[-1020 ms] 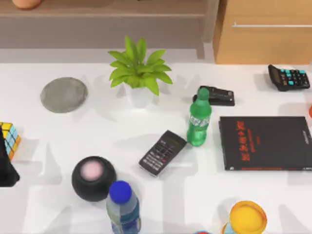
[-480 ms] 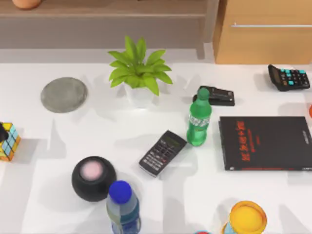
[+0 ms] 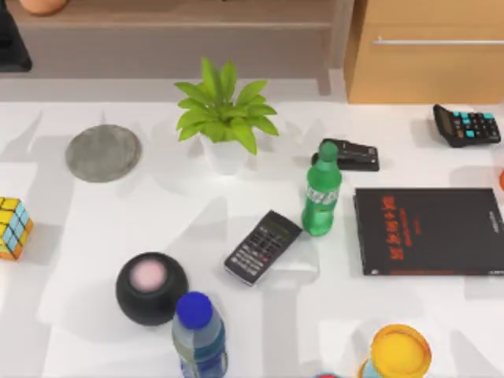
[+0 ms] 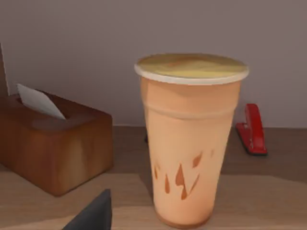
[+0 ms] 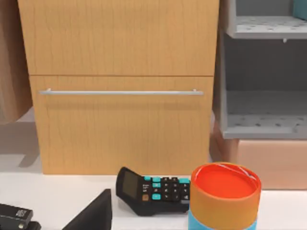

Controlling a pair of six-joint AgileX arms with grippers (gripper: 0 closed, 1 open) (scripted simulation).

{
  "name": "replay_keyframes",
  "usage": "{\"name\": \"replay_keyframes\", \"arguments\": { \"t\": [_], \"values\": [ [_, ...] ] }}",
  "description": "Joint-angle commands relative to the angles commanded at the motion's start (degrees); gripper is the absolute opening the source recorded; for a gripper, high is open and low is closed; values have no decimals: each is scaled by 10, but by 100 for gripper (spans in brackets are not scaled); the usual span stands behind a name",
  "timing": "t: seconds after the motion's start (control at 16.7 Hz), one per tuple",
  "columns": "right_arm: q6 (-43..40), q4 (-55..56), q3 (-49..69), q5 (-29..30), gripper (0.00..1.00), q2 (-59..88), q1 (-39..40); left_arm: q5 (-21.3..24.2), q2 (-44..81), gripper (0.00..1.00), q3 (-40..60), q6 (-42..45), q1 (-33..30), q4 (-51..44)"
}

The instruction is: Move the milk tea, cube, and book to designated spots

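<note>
One item, the cube point(image 3: 13, 227), is sitting freed on the surface point(image 3: 118, 236); the milk tea point(image 4: 191, 139) is waiting, neither gripper's state readable.

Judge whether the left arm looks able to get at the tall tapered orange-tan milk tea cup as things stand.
Probably yes. In the left wrist view the tall tapered orange-tan milk tea cup stands upright straight ahead, apart from the wooden tissue box and red stapler; nothing lies between.

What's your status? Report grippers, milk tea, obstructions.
Left gripper at shelf, facing milk tea, upright, unheld. Right gripper idle near calculator. Tissue box, red stapler flank it, apart.
</note>
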Motion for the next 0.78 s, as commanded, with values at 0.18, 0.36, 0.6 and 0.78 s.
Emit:
{"name": "replay_keyframes", "arguments": {
  "t": [0.18,0.36,0.6,0.78],
  "values": [
    [0,0,0,0,100,0,0,3,158,100,78,0,0,71],
    [0,0,0,0,100,0,0,6,279,100,138,1,-1,126],
    [0,0,0,0,100,0,0,7,358,100,181,1,-1,165],
    [0,0,0,0,100,0,0,7,363,100,183,1,-1,167]
  ]
}}
